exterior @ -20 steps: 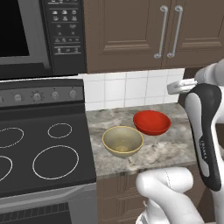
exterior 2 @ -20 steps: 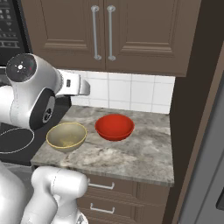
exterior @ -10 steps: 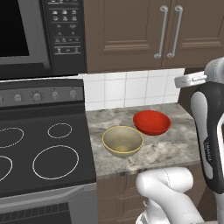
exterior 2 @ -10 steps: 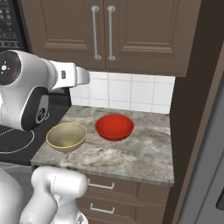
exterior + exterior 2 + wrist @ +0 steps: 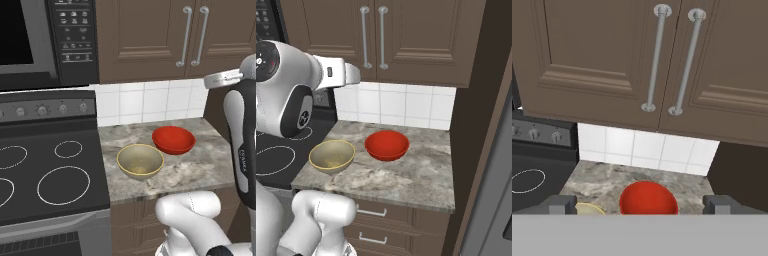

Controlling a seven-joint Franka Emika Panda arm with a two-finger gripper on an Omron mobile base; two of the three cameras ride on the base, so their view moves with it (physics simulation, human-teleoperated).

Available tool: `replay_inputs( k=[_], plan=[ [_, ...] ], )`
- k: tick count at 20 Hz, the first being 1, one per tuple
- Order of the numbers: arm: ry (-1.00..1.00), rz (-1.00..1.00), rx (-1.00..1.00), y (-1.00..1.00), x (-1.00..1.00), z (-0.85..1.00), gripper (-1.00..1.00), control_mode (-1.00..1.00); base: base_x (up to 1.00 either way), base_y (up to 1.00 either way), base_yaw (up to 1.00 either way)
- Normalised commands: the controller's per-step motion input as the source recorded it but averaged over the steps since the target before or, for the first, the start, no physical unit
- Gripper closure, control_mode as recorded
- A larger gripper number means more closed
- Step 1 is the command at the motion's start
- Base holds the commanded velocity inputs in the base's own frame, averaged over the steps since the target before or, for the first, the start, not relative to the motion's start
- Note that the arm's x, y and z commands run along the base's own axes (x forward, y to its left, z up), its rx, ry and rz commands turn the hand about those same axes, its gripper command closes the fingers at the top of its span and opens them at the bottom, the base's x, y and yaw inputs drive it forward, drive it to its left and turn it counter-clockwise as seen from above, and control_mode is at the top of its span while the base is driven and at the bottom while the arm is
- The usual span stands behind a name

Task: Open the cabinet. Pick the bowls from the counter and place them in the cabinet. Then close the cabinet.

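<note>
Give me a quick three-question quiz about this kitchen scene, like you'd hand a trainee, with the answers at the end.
1. True or false: both doors of the cabinet are shut.
2. Which bowl lies nearer the stovetop: A) the red bowl, B) the beige bowl, C) neither, they are stacked?
3. Fill in: both bowls rest on the ______.

Key
1. True. The two handles sit side by side on closed doors.
2. B. The beige bowl is on the stovetop side, the red bowl beside it.
3. Counter.
</note>
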Motion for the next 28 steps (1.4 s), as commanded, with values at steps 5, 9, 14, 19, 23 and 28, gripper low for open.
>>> replay_inputs(
  k=[5,9,14,19,23,28],
  plan=[
    [0.00,-0.01,0.00,-0.21,0.00,0.21,-1.00,-1.00,0.00,0.00,0.00],
    [0.00,0.00,0.00,-0.29,0.09,0.04,-1.00,-1.00,0.00,0.00,0.00],
    [0.00,0.00,0.00,-0.09,0.24,0.00,-1.00,-1.00,0.00,0.00,0.00],
    [0.00,0.00,0.00,-0.02,0.31,0.00,-1.00,-1.00,0.00,0.00,0.00],
    [0.00,0.00,0.01,-0.11,0.30,0.00,-1.00,-1.00,0.00,0.00,0.00],
    [0.00,0.00,0.00,-0.02,0.42,0.00,-1.00,-1.00,0.00,0.00,0.00]
  ],
)
